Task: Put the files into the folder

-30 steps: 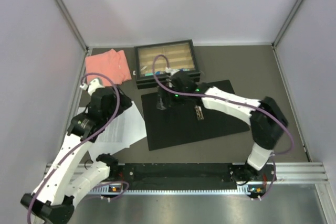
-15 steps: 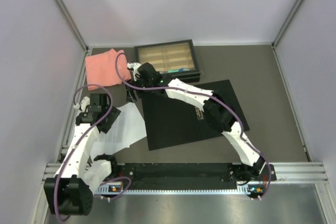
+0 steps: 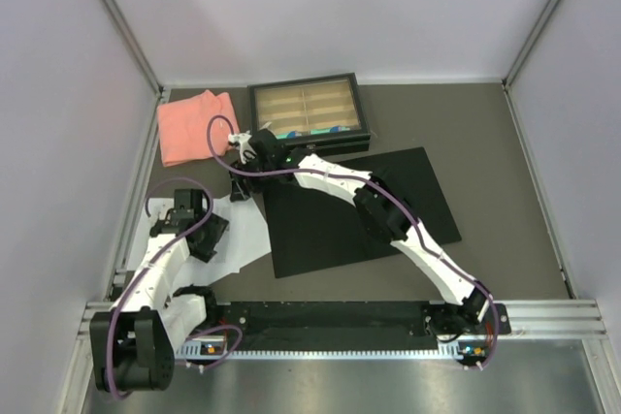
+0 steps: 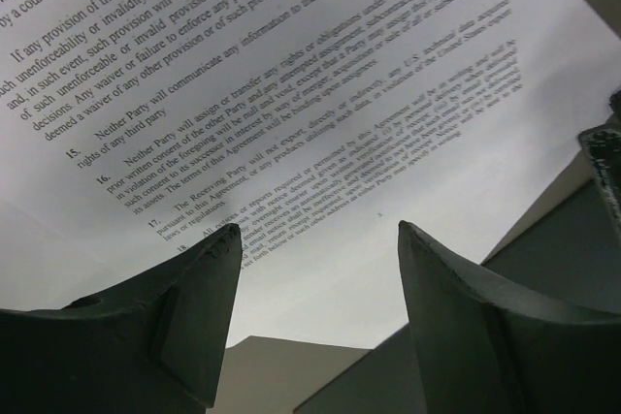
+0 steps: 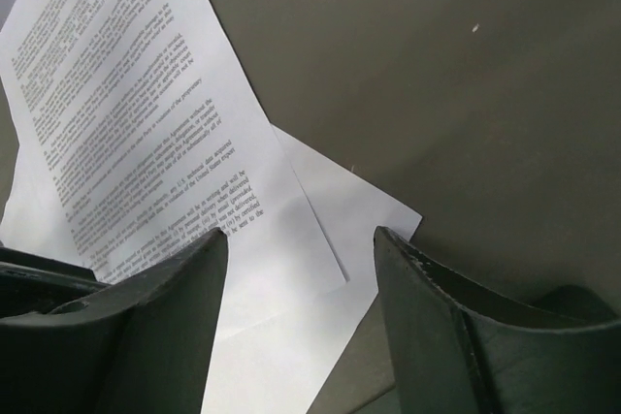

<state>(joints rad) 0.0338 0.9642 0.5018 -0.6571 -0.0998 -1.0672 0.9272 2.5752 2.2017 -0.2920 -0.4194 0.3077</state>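
Note:
The files (image 3: pixel 243 232) are white printed sheets lying overlapped and askew on the table, left of the folder (image 3: pixel 359 206). The folder lies opened flat with its black inside up. My left gripper (image 3: pixel 210 238) hovers low over the sheets' near-left part. In the left wrist view it (image 4: pixel 315 239) is open, with printed paper (image 4: pixel 291 94) under the fingers. My right gripper (image 3: pixel 241 183) reaches across to the sheets' far corner. It (image 5: pixel 301 239) is open over the overlapped sheet corners (image 5: pixel 320 239), holding nothing.
A black-framed tray (image 3: pixel 309 109) with tan compartments stands at the back. A folded salmon-pink cloth (image 3: pixel 197 125) lies at the back left, just behind the right gripper. The right arm (image 3: pixel 388 220) stretches over the folder. Side walls close in on both sides.
The right arm swung left from above the folder to the sheets' far corner. The left arm folded back and lowered over the sheets. Both pairs of jaws have narrowed somewhat.

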